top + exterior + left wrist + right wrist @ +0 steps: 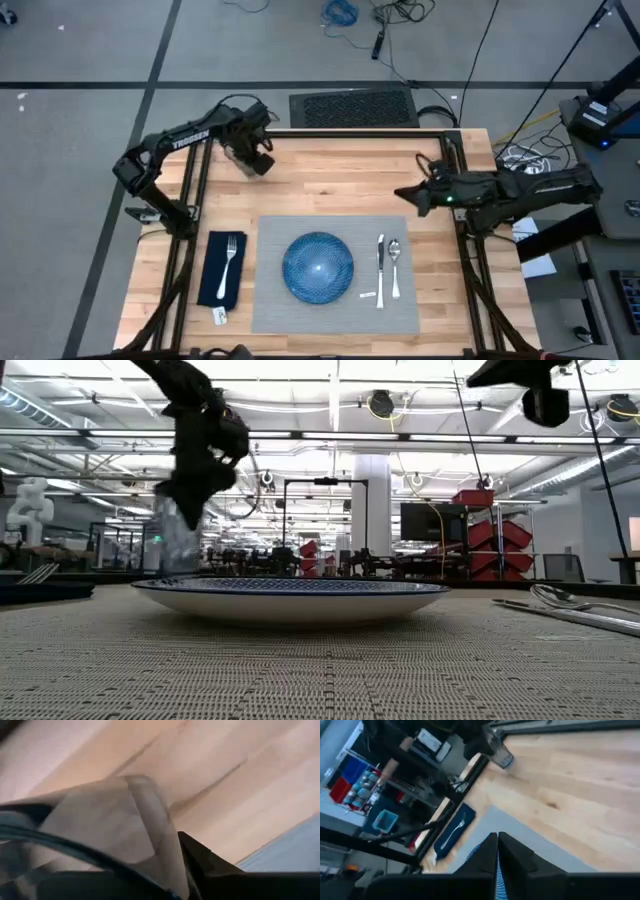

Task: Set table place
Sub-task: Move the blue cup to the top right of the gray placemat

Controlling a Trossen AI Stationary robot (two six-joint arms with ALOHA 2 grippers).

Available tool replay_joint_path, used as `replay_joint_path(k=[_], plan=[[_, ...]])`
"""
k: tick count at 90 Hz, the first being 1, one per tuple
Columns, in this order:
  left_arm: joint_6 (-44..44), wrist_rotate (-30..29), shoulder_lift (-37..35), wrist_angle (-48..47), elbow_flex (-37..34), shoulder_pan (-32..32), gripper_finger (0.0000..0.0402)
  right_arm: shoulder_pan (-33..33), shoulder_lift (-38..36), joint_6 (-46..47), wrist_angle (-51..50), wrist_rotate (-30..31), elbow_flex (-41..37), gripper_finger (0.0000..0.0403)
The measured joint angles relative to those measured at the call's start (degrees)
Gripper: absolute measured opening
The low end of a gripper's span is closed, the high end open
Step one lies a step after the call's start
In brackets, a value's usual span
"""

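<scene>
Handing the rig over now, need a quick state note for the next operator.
Left gripper is shut on the glass, held over the table at its far left. Right gripper, shut and empty, waits above the right side.
Done: plate on placemat, fork on napkin, knife and spoon right of the plate.
Left: set down the glass.

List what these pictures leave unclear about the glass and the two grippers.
- Glass: in the high view the left gripper covers most of it; whether it rests on the table or hangs above cannot be told.
- Glass base: in the low view the plate rim hides it.
- Left wrist view: the glass fills only the lower left, blurred.
- Right gripper: too small in the high view; its fingers look closed in its wrist view.
</scene>
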Motion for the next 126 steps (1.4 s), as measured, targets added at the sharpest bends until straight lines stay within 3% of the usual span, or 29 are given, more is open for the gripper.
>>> replay_joint_path(k=[14, 32, 51, 68, 93, 105, 126], plan=[[-3.85, 5.12, 3.65, 6.17, 7.73, -4.36, 0.0001, -0.75, 0.1, -1.05, -15.4, 4.06, 9.01, 0.0], [-4.17, 7.35, 16.38, 6.43, 23.14, -12.29, 0.0001, -4.29, 0.5, -1.21, -33.12, 7.45, 19.13, 0.0], [-3.22, 10.52, 31.56, 5.86, 44.07, -20.28, 0.0, -7.32, -0.54, -1.43, -40.78, 9.21, 22.7, 0.0], [-0.14, 8.08, 41.37, -1.13, 58.31, -25.12, 0.0, -8.35, -0.77, -1.14, -42.99, 9.17, 22.71, 0.0], [8.55, -3.07, 45.64, -17.59, 60.7, -29.74, 0.0, -8.33, -0.71, -1.1, -43.25, 9.14, 22.71, 0.0], [9.39, -6.67, 45.82, -16.85, 60.67, -31.17, 0.0, -8.33, -0.31, -1.11, -43.3, 9.15, 22.71, 0.0], [9.03, -6.29, 45.43, -15.71, 60.67, -31.42, 0.0031, -8.31, 2.3, -1.65, -43.24, 9.15, 22.71, 0.0003]])
